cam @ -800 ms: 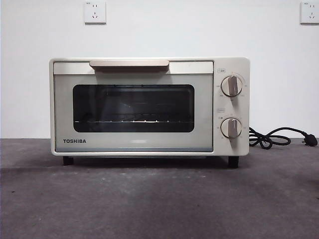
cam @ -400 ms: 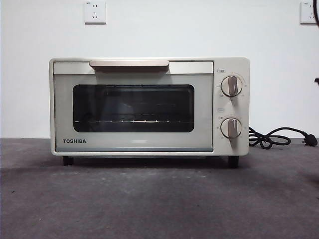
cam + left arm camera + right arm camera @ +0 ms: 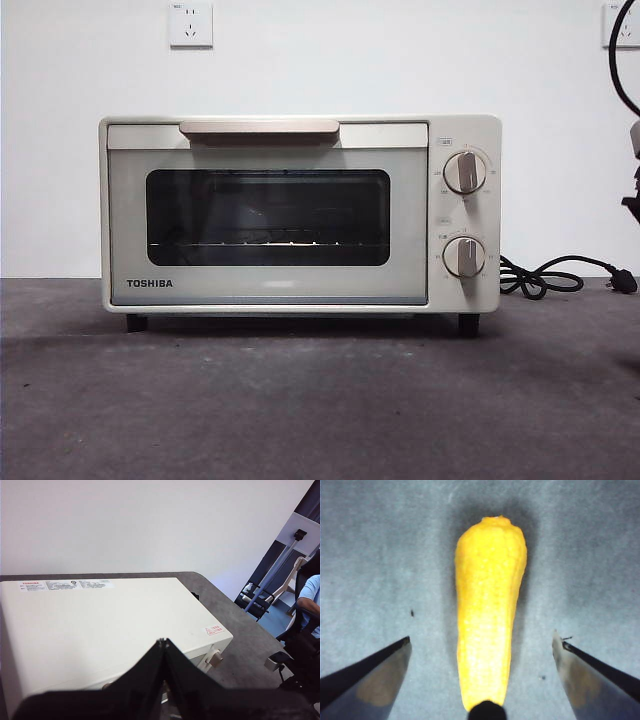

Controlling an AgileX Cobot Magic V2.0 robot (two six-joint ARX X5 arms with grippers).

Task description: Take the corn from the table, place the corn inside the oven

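Note:
The yellow corn (image 3: 487, 615) lies on the grey table (image 3: 370, 555) in the right wrist view, directly below my right gripper (image 3: 482, 642). That gripper is open, one jaw on each side of the cob, not touching it. The front view does not show the corn. The cream-white oven (image 3: 300, 212) stands in the middle of the table (image 3: 300, 400) with its door closed. My left gripper (image 3: 163, 642) is shut and hovers above the oven's top (image 3: 100, 625). A dark piece of an arm (image 3: 632, 130) shows at the front view's right edge.
A black power cord (image 3: 550, 275) lies on the table to the right of the oven, its plug at the far right. A white wall with two sockets (image 3: 190, 24) stands behind. A seated person (image 3: 307, 600) appears beyond the table's end.
A dark arm and its cable have come further into the front view at the right edge. The oven and its cord have not moved.

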